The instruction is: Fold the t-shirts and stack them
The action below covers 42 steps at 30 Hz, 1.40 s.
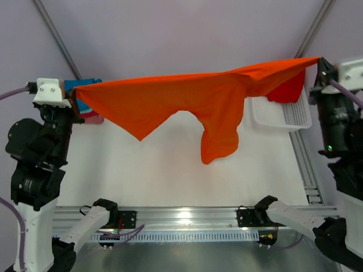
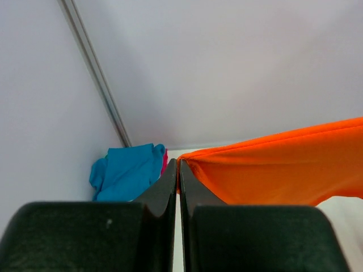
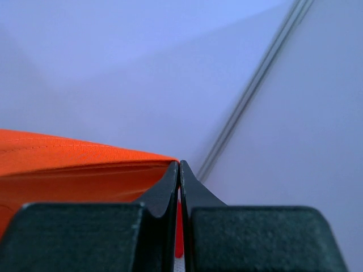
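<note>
Tabletop [image 1: 142, 170] just past the arm bases shows white beneath the hanging cloth, so there looks to be good room for laying a shirt flat. Above it the orange t-shirt [image 1: 187, 96] is stretched in the air between the arms, its top edge taut, with a pointed corner and a longer flap sagging mid-span; I can't tell whether the flap brushes the surface. The left gripper [image 2: 179, 164] pinches one end and the right gripper [image 3: 180, 165] is pressed together on the other. Folding of this one hasn't begun, I'd say. Farther back a teal shirt [image 2: 127, 170] and something pink [image 2: 164, 163] sit bunched in the left corner. A red shirt [image 1: 289, 88] lies in the white mesh basket [image 1: 283, 119] by the right rail, tight quarters for that arm
</note>
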### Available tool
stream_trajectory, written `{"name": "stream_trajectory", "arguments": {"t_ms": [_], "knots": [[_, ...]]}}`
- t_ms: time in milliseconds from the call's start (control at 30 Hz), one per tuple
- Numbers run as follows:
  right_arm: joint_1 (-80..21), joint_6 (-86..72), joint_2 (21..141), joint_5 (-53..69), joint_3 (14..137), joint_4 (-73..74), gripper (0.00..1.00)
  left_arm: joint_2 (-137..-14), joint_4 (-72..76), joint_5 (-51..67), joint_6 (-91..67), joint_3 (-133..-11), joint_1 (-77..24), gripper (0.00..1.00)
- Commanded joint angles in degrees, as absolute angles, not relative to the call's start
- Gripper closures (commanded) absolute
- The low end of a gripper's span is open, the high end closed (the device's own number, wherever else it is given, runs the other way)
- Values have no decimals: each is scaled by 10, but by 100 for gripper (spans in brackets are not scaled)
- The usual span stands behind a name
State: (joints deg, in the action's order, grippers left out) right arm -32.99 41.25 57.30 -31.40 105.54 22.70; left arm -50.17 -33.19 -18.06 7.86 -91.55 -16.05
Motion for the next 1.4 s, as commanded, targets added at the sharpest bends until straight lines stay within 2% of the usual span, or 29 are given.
{"name": "stream_trajectory", "arguments": {"t_ms": [0, 233, 467, 600, 700, 733, 867, 967, 1133, 1267, 1367], "knots": [[-327, 322, 505, -222, 1083, 345, 97, -462, -381, -169, 69, -908, -156, 100], [-298, 290, 411, -126, 1078, 396, 97, -391, -426, -106, 60, -914, -156, 100], [-294, 270, 453, -122, 1053, 400, 97, -402, -413, -114, 66, -892, -152, 100], [-294, 257, 487, -71, 998, 415, 96, -417, -410, -104, 68, -878, -152, 100], [-295, 244, 518, 19, 951, 446, 78, -426, -413, -103, 72, -875, -152, 100], [-294, 245, 523, 46, 936, 451, 51, -427, -413, -102, 74, -874, -152, 100], [-295, 251, 537, 183, 852, 440, 29, -439, -407, -109, 81, -864, -152, 100], [-295, 236, 546, 219, 790, 396, 24, -466, -385, -118, 90, -855, -152, 100], [-299, 265, 619, 198, 735, 369, 24, -593, -337, -133, 112, -894, -152, 100], [-315, 290, 670, 222, 710, 354, 24, -717, -327, -135, 88, -997, -153, 100], [-345, 301, 721, 245, 700, 352, 24, -824, -356, -148, 81, -1127, -158, 100]]}}
